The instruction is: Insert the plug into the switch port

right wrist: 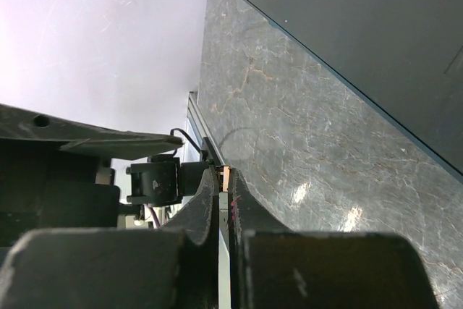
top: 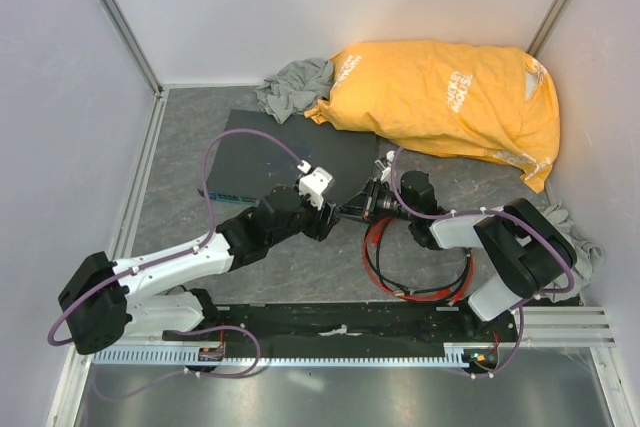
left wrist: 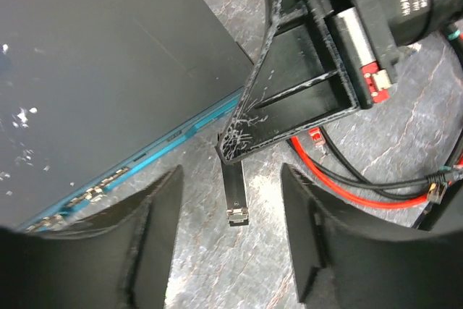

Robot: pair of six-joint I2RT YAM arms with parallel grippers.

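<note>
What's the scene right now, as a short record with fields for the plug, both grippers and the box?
plug: sticking out of the right gripper, short of the box edge
right gripper: shut on the plug
left gripper: open, straddling the plug without touching
box: dark grey, ports along its blue-green edge
red cable: looped beside the box

Left arm (top: 180,265) and right arm (top: 497,292), white shells over black joints, purple cables (top: 207,187) looped alongside (tied on with pale clips), black jaws scuffed pale
</note>
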